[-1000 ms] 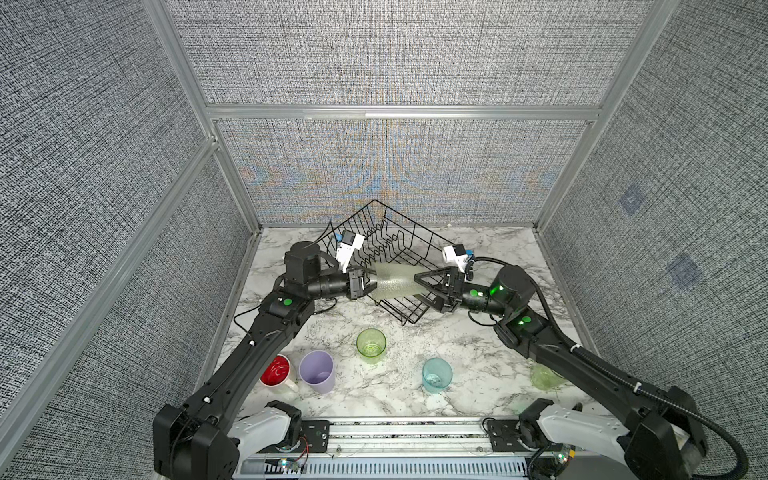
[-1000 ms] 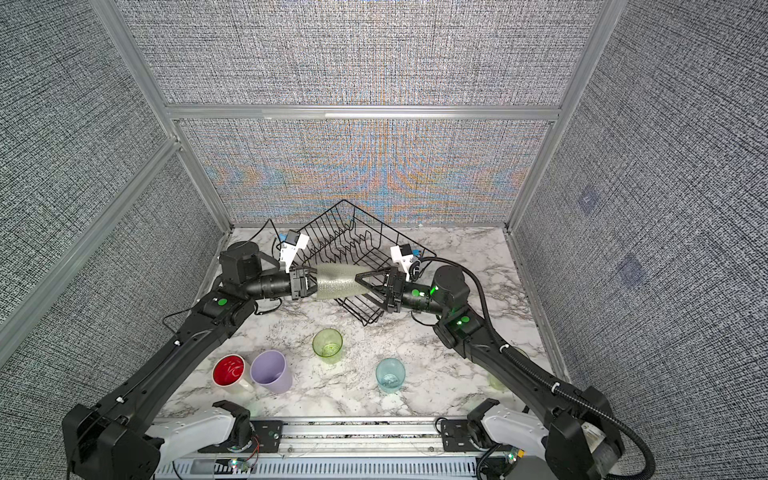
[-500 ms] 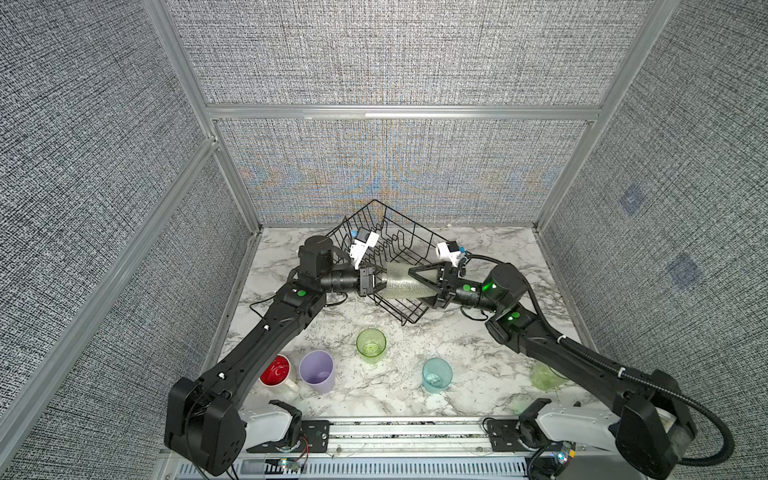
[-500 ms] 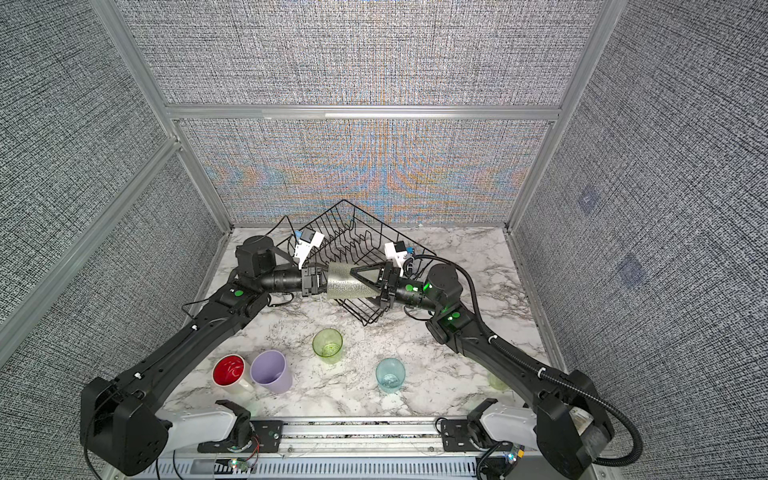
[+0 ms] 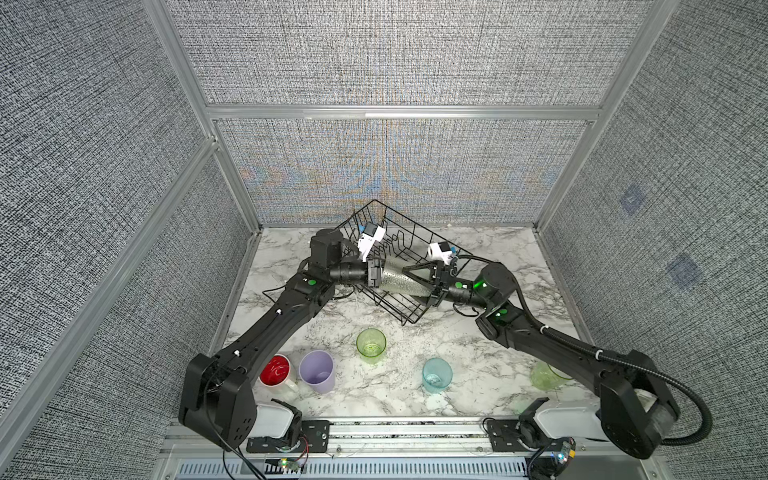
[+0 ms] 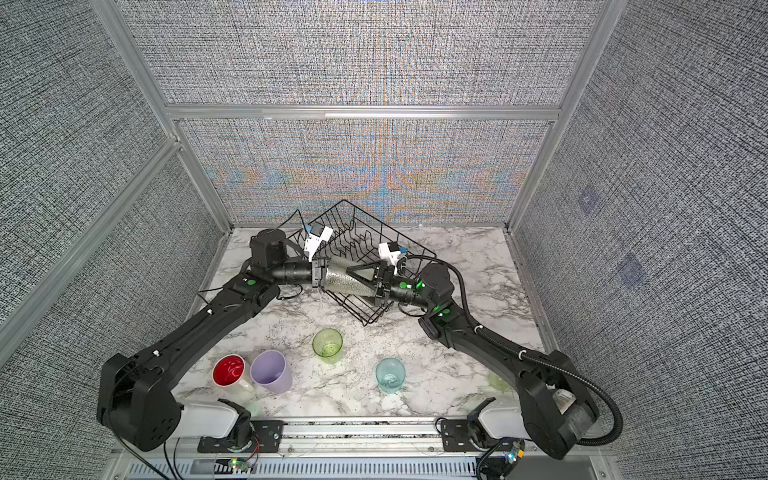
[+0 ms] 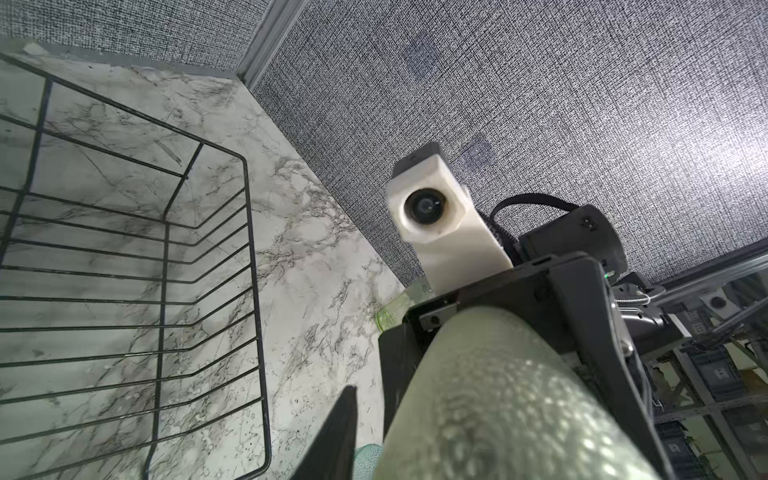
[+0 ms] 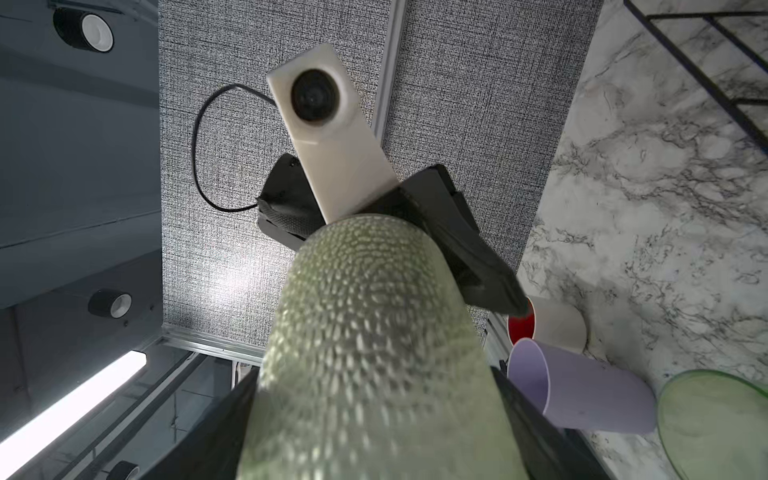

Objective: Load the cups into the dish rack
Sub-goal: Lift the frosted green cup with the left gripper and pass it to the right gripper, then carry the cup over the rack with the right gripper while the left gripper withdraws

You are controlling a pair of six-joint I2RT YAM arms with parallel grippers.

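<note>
Above the rack [image 5: 395,308], a textured green tumbler [image 5: 392,277] lies level in mid-air. Its body is clamped on both sides by the right gripper [image 5: 409,279]. The left gripper [image 5: 376,272] sits at the other end, jaws spread clear of the wall. Step in hand, by appearance: handover, left to right. Next move calls for the left gripper to back off, then the tumbler lowered into the rack. Other cups [image 5: 371,343] wait on the bench [image 5: 478,345].
</note>
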